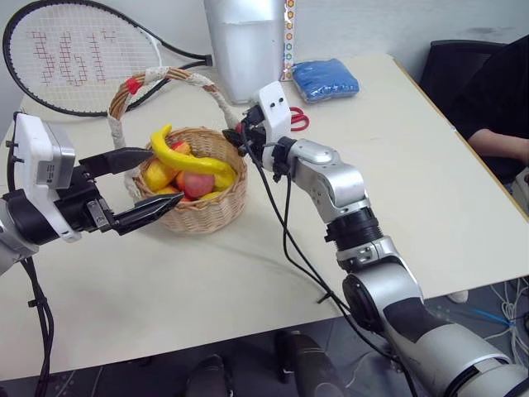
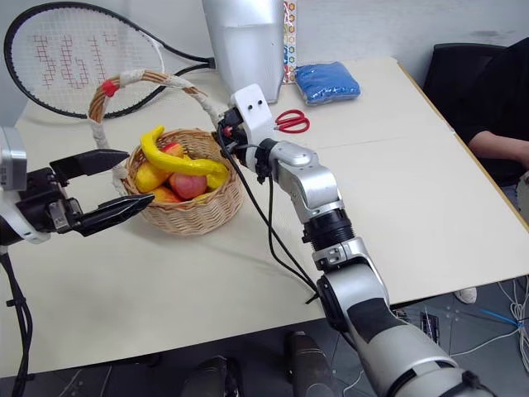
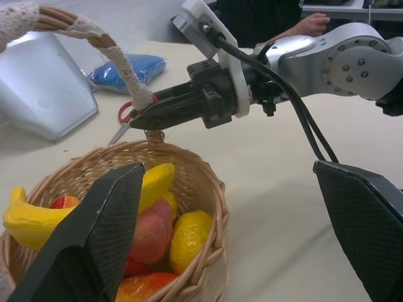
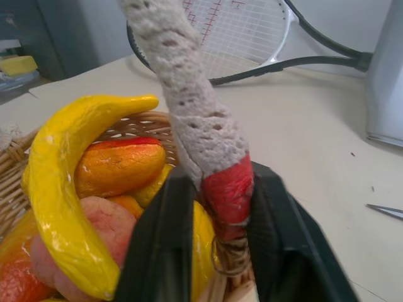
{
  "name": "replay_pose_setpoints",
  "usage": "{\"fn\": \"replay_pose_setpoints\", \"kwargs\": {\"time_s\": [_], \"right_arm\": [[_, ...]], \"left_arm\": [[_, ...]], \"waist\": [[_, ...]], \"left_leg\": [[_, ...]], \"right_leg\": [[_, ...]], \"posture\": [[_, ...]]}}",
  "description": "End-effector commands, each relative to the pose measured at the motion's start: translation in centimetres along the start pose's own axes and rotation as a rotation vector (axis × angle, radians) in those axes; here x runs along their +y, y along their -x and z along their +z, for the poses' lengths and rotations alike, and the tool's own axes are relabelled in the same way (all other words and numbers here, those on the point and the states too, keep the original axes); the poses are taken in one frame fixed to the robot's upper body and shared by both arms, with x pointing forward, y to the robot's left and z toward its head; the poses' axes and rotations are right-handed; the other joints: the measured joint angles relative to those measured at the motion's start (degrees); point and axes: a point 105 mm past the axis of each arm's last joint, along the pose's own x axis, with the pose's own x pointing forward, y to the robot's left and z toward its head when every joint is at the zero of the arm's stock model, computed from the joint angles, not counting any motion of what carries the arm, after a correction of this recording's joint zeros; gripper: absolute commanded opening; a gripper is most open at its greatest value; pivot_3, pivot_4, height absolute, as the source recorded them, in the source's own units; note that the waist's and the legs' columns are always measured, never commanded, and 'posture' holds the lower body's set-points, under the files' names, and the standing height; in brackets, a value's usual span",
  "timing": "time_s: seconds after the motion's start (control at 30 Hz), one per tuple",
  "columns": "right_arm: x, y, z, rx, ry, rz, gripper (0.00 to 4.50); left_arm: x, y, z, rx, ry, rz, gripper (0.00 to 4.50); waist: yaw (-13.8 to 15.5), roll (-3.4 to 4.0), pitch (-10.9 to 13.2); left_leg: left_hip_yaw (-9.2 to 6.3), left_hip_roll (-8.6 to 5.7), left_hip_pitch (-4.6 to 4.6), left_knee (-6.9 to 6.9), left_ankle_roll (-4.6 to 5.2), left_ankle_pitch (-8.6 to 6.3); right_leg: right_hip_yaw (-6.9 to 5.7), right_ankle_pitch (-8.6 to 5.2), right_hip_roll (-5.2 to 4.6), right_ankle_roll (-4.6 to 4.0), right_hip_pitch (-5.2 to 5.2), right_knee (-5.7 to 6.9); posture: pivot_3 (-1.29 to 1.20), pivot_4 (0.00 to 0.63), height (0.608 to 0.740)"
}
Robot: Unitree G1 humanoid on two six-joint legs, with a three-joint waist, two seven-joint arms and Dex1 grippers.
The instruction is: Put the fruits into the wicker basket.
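Right gripper (image 4: 217,251) — clamped on basket handle (image 4: 208,138)

One wicker basket (image 1: 211,207) stood on the table (image 1: 248,273). In it lay one banana (image 1: 186,155), one peach (image 1: 197,184), and perhaps three or four other yellow-orange fruits (image 4: 116,167), partly hidden. Farther off were one tennis racket (image 1: 74,54), one pair of scissors (image 2: 291,121) and one blue cloth (image 1: 324,79).

Rough woven wicker basket (image 1: 198,211) with a cloth-wrapped handle (image 4: 195,119); glossy, seemingly plastic banana (image 4: 60,201); matt pale table (image 1: 388,215).
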Motion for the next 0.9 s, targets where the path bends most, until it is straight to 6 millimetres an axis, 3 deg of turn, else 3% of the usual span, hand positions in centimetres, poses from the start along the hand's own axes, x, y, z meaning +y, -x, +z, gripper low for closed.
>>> {"fn": "replay_pose_setpoints", "kwargs": {"time_s": [0.03, 0.23, 0.37, 0.43, 0.53, 0.6, 0.7, 0.87, 0.9], "right_arm": [[0.5, 0.6, 2.1, -0.095, 0.049, 0.015, 0.21], [-1.1, 4.1, 4.6, -0.174, 0.139, -0.014, 0.21], [-4.2, 9.3, 6.5, -0.165, 0.232, -0.085, 0.21], [-6.0, 12.3, 6.3, -0.094, 0.308, -0.126, 0.21], [-7.7, 15.1, 6.3, -0.049, 0.337, -0.182, 0.21], [-11.2, 19.2, 6.1, -0.019, 0.303, -0.333, 0.21], [-14.0, 23.0, 5.4, -0.004, 0.245, -0.47, 0.21], [-16.5, 26.5, 2.9, 0.007, 0.18, -0.611, 0.21], [-16.7, 27.0, 2.5, 0.003, 0.168, -0.627, 0.56]], "left_arm": [[-0.3, -0.3, 1.0, -0.035, -0.044, -0.016, 4.5], [-0.2, -1.1, 1.1, -0.059, -0.033, -0.044, 4.5], [-0.3, -2.6, 0.8, -0.085, -0.02, -0.097, 4.5], [-0.4, -3.3, 1.0, -0.106, -0.015, -0.133, 4.5], [-0.5, -3.9, 0.8, -0.115, -0.01, -0.16, 4.5], [-0.8, -4.4, 0.7, -0.125, -0.001, -0.193, 4.5], [-0.9, -4.9, 0.7, -0.137, 0.005, -0.223, 4.5], [-0.6, -5.5, 0.8, -0.148, 0.007, -0.254, 4.5], [-0.6, -5.6, 0.8, -0.148, 0.007, -0.261, 4.5]], "waist": [[-0.1, 0.0, 0.0], [0.6, 0.0, 0.0], [1.9, 0.0, 0.0], [2.5, 0.0, 0.0], [3.0, -0.01, 0.0], [2.9, -0.01, 0.0], [3.0, 0.0, 0.0], [2.7, 0.0, 0.0], [2.7, 0.0, 0.0]], "left_leg": [[-0.01, 0.0, 0.02, 0.0, 0.0, 0.0], [-0.04, -0.01, -0.03, 0.0, 0.0, -0.01], [-0.02, -0.07, -0.06, 0.02, 0.01, -0.01], [0.04, -0.1, -0.08, 0.06, 0.02, -0.01], [0.15, -0.13, -0.04, 0.06, 0.04, -0.01], [0.19, -0.1, 0.01, 0.05, 0.04, -0.01], [0.24, -0.12, 0.02, 0.04, 0.04, 0.0], [0.25, -0.12, 0.11, 0.04, 0.02, 0.02], [0.24, -0.11, 0.15, 0.04, 0.01, 0.03]], "right_leg": [[0.01, 0.0, 0.0, 0.0, 0.0, 0.01], [-0.02, 0.0, -0.01, 0.0, 0.0, -0.01], [-0.05, 0.0, -0.01, 0.01, 0.0, -0.03], [-0.06, 0.0, 0.01, 0.01, 0.0, -0.18], [-0.07, 0.0, 0.09, 0.01, 0.03, -0.35], [0.02, 0.01, 0.09, 0.03, 0.04, -0.33], [0.03, 0.02, 0.15, 0.03, 0.03, -0.32], [0.14, 0.02, 0.2, 0.04, 0.04, -0.25], [0.19, 0.02, 0.24, 0.04, 0.04, -0.21]], "posture": [[0.0, 0.15, 0.74], [0.0, 0.15, 0.74], [0.0, 0.15, 0.74], [0.0, 0.15, 0.74], [0.0, 0.15, 0.74], [0.0, 0.15, 0.74], [0.0, 0.15, 0.74], [0.0, 0.15, 0.74], [0.0, 0.15, 0.74]]}}
